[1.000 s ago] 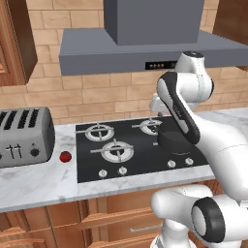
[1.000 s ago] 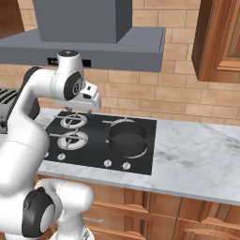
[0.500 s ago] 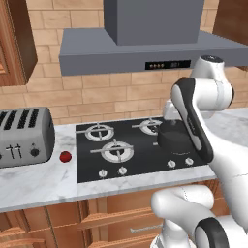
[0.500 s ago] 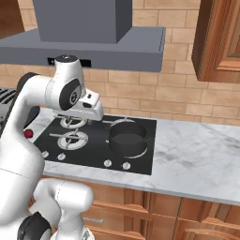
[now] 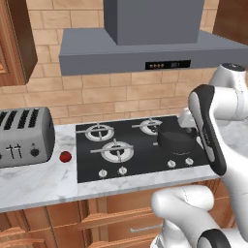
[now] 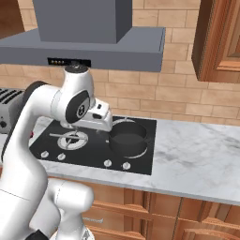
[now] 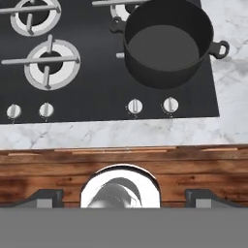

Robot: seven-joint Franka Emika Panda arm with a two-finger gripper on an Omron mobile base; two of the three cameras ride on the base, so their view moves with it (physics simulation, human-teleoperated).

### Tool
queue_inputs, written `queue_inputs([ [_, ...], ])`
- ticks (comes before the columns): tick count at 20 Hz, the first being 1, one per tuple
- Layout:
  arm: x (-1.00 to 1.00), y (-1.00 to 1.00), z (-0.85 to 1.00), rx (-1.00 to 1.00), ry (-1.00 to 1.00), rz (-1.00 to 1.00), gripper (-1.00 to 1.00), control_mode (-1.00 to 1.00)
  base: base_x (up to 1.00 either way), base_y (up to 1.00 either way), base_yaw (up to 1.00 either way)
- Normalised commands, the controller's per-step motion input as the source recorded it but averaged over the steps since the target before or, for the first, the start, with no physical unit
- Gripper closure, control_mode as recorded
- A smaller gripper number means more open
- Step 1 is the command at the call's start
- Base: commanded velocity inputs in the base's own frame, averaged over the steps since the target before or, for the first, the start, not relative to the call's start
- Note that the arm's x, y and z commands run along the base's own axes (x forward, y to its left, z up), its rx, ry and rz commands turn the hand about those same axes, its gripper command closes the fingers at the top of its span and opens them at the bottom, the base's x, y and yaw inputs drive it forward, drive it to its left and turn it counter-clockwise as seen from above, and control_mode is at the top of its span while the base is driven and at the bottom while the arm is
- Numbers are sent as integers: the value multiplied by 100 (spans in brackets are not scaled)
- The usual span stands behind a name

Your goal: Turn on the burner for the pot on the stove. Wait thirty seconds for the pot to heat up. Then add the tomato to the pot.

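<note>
Far to the left of the hand, the toaster (image 5: 22,135) was seen on the marble table (image 5: 43,181), with the tomato (image 5: 65,156) lying just beside it, close to the stove's left edge. Nearer in, the bare ring burners (image 7: 51,60) were passed over. The hand (image 7: 121,196) was held above the stove's front edge, looking down; its fingertips (image 7: 46,196) stood wide apart with nothing between them. Ahead of the hand and slightly to its right, the pot (image 7: 167,41) sat empty on its burner, with two silver knobs (image 7: 151,105) just in front of it. No knob had yet been touched, so the burner step was judged undone. The risk lay in choice: four knobs ran close along the front, and which of the pair served the pot's burner could not be told. A wrong pick would heat an empty ring, and a glancing grip could slip off the small knob.
</note>
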Motion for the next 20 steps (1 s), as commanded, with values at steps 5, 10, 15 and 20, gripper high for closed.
queue_inputs([
  [5, -12, -39, -30, 0, -1, 0, -100, -100, 0, 0, 0],
  [10, -5, -54, -32, 1, -4, 5, -100, -100, 0, 0, 0],
  [15, -3, -50, -28, 5, -9, 12, -100, -100, 0, 0, 0],
  [20, -1, -45, -29, 7, -7, 12, -100, -100, 0, 0, 0],
])
